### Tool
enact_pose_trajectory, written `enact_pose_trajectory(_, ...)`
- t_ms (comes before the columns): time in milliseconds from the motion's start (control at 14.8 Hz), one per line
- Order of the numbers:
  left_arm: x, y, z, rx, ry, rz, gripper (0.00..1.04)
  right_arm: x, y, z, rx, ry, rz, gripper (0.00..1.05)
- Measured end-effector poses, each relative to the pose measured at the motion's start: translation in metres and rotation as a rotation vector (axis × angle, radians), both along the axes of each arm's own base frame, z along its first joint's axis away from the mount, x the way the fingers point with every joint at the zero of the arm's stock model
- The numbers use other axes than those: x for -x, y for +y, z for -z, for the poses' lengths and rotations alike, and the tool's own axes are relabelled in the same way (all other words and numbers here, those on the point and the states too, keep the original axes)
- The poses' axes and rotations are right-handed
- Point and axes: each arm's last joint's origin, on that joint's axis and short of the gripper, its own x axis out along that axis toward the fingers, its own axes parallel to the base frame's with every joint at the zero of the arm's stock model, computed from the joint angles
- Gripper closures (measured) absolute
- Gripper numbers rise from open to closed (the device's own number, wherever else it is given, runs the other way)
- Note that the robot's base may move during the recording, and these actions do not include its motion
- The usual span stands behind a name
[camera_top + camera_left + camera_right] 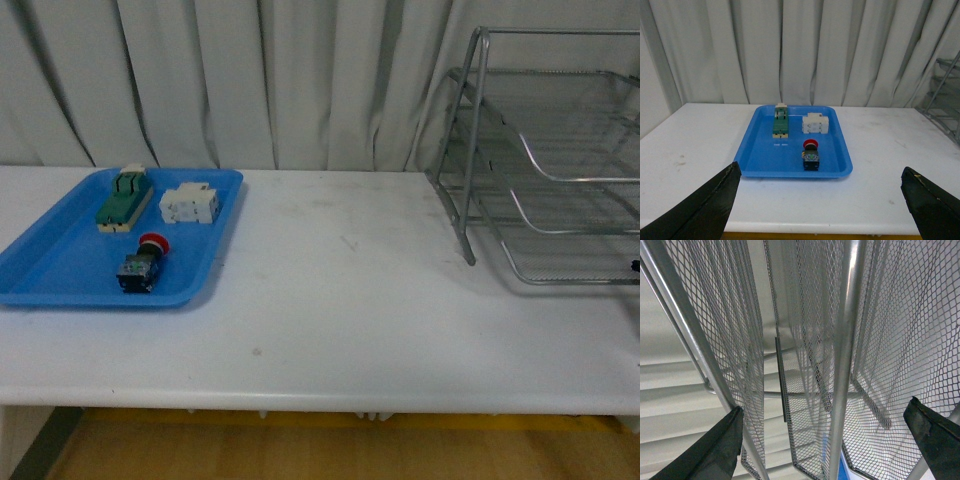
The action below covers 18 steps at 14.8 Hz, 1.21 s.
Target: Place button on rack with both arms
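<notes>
Front view: a white table (350,300) before pale curtains (300,80). The button (143,265) lies in a blue tray (60,270) at left, and the rack (560,180) stands at right.
Left wrist view: my left gripper (820,171) is spread wide, facing the tray.
Right wrist view: my right gripper (824,407), also spread, faces the rack's mesh.

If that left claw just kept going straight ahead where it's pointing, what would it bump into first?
The left gripper, open, faces the blue tray and the button, though depth is unclear, so I can't tell what it would bump into first.
</notes>
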Motion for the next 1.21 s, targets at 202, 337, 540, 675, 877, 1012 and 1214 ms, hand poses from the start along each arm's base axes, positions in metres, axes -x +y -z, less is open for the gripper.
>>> enact_pose_trajectory(202,0.0,0.0,0.0,0.0,0.0,0.0,0.07,-0.005,0.001,0.003,0.019,-0.005,-0.003,0.06)
enact_pose_trajectory(337,0.0,0.0,0.0,0.0,0.0,0.0,0.07,-0.009,-0.001,0.005,0.031,-0.012,-0.004,0.06)
enact_pose_trajectory(540,0.0,0.0,0.0,0.0,0.0,0.0,0.07,-0.021,-0.003,-0.002,0.077,-0.059,-0.009,0.3)
enact_pose_trajectory(675,0.0,0.0,0.0,0.0,0.0,0.0,0.07,-0.026,-0.004,-0.004,0.105,-0.075,-0.01,0.52)
enact_pose_trajectory(877,0.0,0.0,0.0,0.0,0.0,0.0,0.07,-0.025,-0.004,0.002,0.121,-0.06,-0.01,0.86)
enact_pose_trajectory(1012,0.0,0.0,0.0,0.0,0.0,0.0,0.07,-0.019,-0.007,0.007,0.097,-0.037,-0.001,1.01)
enact_pose_trajectory(1214,0.0,0.0,0.0,0.0,0.0,0.0,0.07,-0.005,-0.012,0.015,0.083,-0.008,0.012,1.01)
